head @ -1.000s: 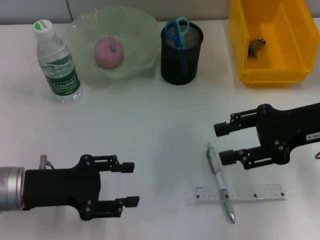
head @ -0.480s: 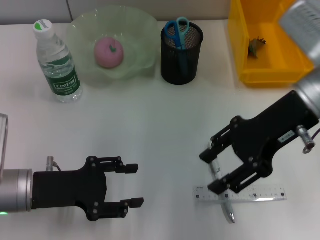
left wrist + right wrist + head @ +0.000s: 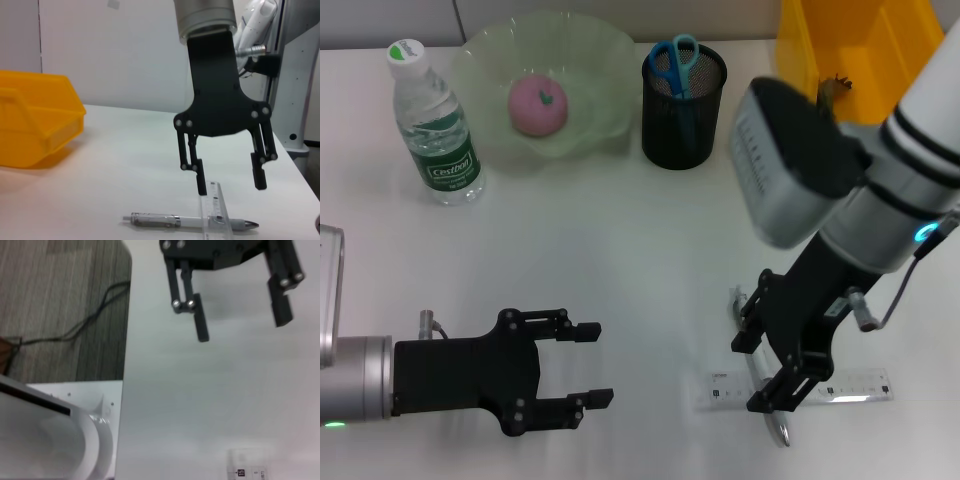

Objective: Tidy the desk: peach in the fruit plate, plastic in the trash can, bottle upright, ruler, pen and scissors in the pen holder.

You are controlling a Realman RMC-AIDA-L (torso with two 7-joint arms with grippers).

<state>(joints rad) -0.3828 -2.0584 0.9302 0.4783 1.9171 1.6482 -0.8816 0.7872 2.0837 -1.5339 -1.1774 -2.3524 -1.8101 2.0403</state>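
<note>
Right gripper (image 3: 767,372) stood jaws apart directly over pen (image 3: 761,383) and ruler (image 3: 860,385), spread along pen's length; approach from above occupied. Left gripper (image 3: 590,364) hung jaws apart low over table (image 3: 620,240), well apart from pen. Wide bare strip of table lay between grippers and back row: bottle (image 3: 432,122), fruit plate (image 3: 545,90), pen holder (image 3: 683,95), yellow bin (image 3: 855,60).
</note>
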